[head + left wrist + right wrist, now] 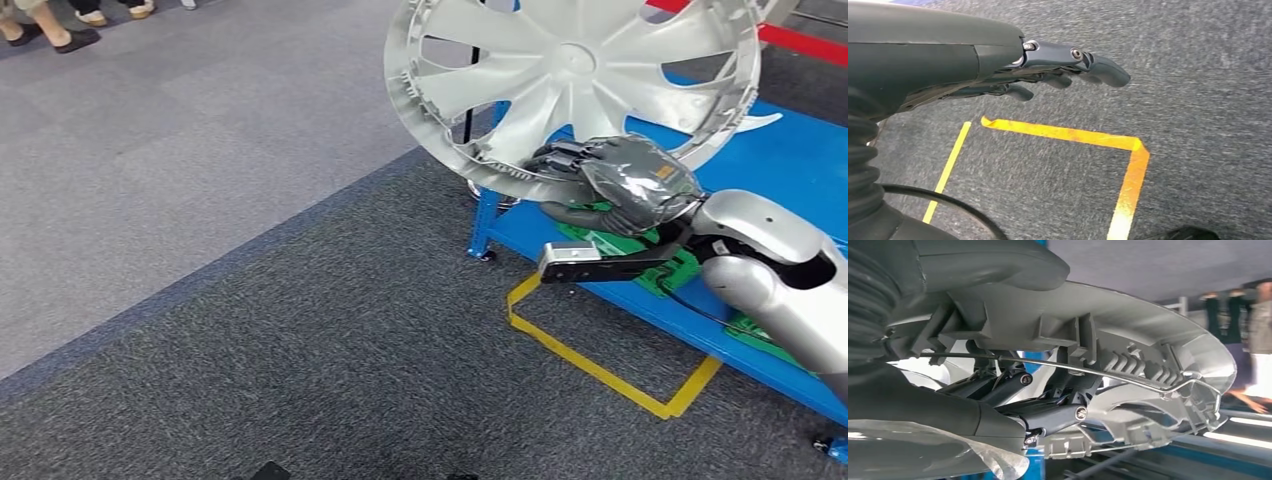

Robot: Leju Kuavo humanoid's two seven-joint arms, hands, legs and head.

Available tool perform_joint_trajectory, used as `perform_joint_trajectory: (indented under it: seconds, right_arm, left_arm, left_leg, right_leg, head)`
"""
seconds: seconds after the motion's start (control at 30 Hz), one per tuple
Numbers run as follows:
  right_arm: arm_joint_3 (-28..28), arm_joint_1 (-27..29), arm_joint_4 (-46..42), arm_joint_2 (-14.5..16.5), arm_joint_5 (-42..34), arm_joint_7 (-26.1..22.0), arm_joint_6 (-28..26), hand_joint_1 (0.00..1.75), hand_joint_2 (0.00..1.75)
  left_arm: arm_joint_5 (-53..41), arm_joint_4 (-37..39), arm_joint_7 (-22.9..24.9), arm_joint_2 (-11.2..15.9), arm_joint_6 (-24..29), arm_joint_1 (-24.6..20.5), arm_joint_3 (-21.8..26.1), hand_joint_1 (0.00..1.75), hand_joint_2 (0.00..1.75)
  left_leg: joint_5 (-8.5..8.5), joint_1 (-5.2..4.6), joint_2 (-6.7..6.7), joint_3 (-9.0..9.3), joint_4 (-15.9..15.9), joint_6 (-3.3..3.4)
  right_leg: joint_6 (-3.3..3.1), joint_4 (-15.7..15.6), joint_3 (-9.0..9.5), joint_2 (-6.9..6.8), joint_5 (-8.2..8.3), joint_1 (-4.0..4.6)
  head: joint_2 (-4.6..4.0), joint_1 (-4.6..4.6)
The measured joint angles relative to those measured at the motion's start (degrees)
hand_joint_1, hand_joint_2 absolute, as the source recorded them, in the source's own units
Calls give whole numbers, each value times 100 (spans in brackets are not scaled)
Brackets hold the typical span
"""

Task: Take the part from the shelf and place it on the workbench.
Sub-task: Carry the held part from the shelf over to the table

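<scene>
The right hand (pixel 610 185) grasps the part (pixel 575 80), a large silver-grey wheel cover with broad spokes and cut-out openings, by its lower rim; its dark fingers (pixel 560 160) are curled over the rim's edge. The cover stands tilted above the hand, held in the air over the near corner of the blue counter (pixel 800 160), and its far edge reaches past the counter's surface. In the right wrist view the fingers (pixel 1048 415) are hooked inside the cover (pixel 1128 340), clamped against its ribbed inner rim, with a thin wire ring (pixel 1088 371) running along the rim just beside them. Green pieces (pixel 670 275) lie on the counter's lower shelf beneath the right wrist. The left hand (pixel 1058 70) hangs over the dark grey carpet (pixel 1198 75), its fingers (pixel 1108 71) released, stretched out, slightly apart, and holding nothing; below them yellow tape (pixel 1068 134) marks a rectangle on the floor. At the far edge of the paler carpet, people's feet (pixel 60 30) are visible.
</scene>
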Motion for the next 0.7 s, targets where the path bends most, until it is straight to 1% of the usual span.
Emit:
perform_joint_trajectory:
  seconds: [0.03,0.07,0.1,0.13,0.17,0.2,0.23,0.27,0.3,0.33,0.37,0.4,0.43,0.47,0.5,0.53,0.57,0.6,0.63,0.67,0.7]
  right_arm:
    - [5,71,-76,-90,-5,16,-52,175,175]
    - [-10,144,-150,-184,-15,29,-85,175,175]
    - [-34,219,-221,-281,-28,36,-118,175,175]
    - [-67,302,-300,-388,-40,40,-150,175,175]
    - [-108,389,-382,-485,-53,42,-182,175,175]
    - [-151,469,-464,-573,-66,42,-209,175,175]
    - [-198,548,-548,-658,-76,45,-228,175,175]
    - [-250,613,-625,-729,-89,50,-243,175,175]
    - [-304,671,-695,-793,-102,56,-256,175,175]
    - [-357,719,-756,-858,-110,60,-265,175,175]
    - [-405,759,-810,-919,-118,61,-273,175,175]
    - [-443,791,-857,-971,-122,59,-279,175,175]
    - [-469,814,-897,-1012,-124,57,-279,175,175]
    - [-485,832,-931,-1039,-126,56,-278,175,175]
    - [-495,848,-962,-1059,-130,56,-277,175,175]
    - [-501,864,-990,-1075,-133,56,-276,175,175]
    - [-506,878,-1012,-1091,-136,55,-273,175,175]
    - [-519,893,-1033,-1109,-137,54,-268,175,175]
    - [-533,904,-1049,-1126,-137,51,-261,175,175]
    - [-545,911,-1060,-1140,-131,48,-253,175,175]
    - [-552,917,-1068,-1149,-120,44,-241,175,175]
  left_arm:
    - [-13,0,0,-7,6,3,-21,0,175]
    - [-16,0,0,-9,15,6,-38,0,175]
    - [-18,0,0,-9,26,7,-54,0,175]
    - [-20,0,0,-9,36,12,-72,0,175]
    - [-21,1,0,-10,43,25,-89,0,175]
    - [-23,2,0,-13,46,44,-104,0,175]
    - [-24,3,0,-18,48,72,-121,0,175]
    - [-25,4,0,-24,51,100,-135,0,175]
    - [-25,5,0,-33,56,120,-147,0,175]
    - [-25,6,0,-39,60,127,-156,0,175]
    - [-25,7,0,-46,63,125,-165,0,175]
    - [-25,7,0,-52,65,117,-173,0,175]
    - [-25,8,0,-56,67,111,-181,0,175]
    - [-25,8,1,-58,68,108,-189,0,175]
    - [-26,9,2,-59,70,107,-195,0,175]
    - [-26,9,3,-58,70,108,-200,0,175]
    - [-27,9,4,-57,68,108,-204,0,175]
    - [-28,9,4,-56,64,104,-212,0,175]
    - [-30,9,4,-56,60,97,-223,0,175]
    - [-32,9,5,-55,54,88,-234,0,175]
    - [-34,9,5,-54,48,79,-245,0,175]
  left_leg:
    - [-13,13,-113,2,28,-12]
    - [-36,28,-204,-2,66,-38]
    - [-65,37,-292,-23,124,-71]
    - [-87,46,-372,-51,170,-106]
    - [-98,53,-438,-79,202,-137]
    - [-95,60,-496,-104,215,-159]
    - [-92,71,-549,-116,210,-181]
    - [-116,66,-499,-128,235,-207]
    - [-187,56,-365,-166,331,-239]
    - [-316,51,-182,-250,536,-272]
    - [-490,50,28,-384,853,-300]
    - [-675,65,154,-555,1247,-318]
    - [-809,80,206,-715,1600,-323]
    - [-856,89,223,-812,1818,-319]
    - [-795,90,227,-814,1828,-305]
    - [-640,81,238,-713,1622,-283]
    - [-427,55,309,-521,1239,-248]
    - [-272,9,438,-322,848,-216]
    - [-172,-41,557,-160,516,-179]
    - [-133,-88,654,-62,299,-145]
    - [-157,-121,671,-42,228,-123]
  right_leg:
    - [16,-190,56,21,181,-9]
    - [32,-578,232,98,373,-30]
    - [44,-940,424,206,499,-52]
    - [47,-1188,565,295,562,-67]
    - [40,-1298,642,357,552,-69]
    - [21,-1313,671,347,533,-58]
    - [-7,-1307,671,288,536,-55]
    - [-36,-1316,685,231,538,-54]
    - [-70,-1326,704,167,538,-54]
    - [-103,-1337,724,100,537,-53]
    - [-127,-1340,742,33,529,-37]
    - [-147,-1340,754,-36,518,-22]
    - [-158,-1340,763,-104,508,-8]
    - [-165,-1339,773,-171,498,2]
    - [-170,-1339,784,-237,486,11]
    - [-170,-1339,801,-299,472,17]
    - [-165,-1340,826,-362,454,21]
    - [-156,-1343,849,-427,436,27]
    - [-141,-1344,865,-488,421,36]
    - [-125,-1348,873,-555,410,45]
    - [-105,-1358,877,-622,406,51]
  head:
    - [0,0]
    - [0,1]
    - [0,5]
    - [1,8]
    - [1,11]
    - [1,13]
    - [1,10]
    - [1,9]
    - [1,-10]
    - [1,-26]
    - [1,-42]
    - [1,-56]
    - [1,-55]
    - [1,-57]
    - [1,-57]
    - [1,-56]
    - [1,-56]
    - [1,-56]
    - [1,-55]
    - [1,-52]
    - [0,-50]
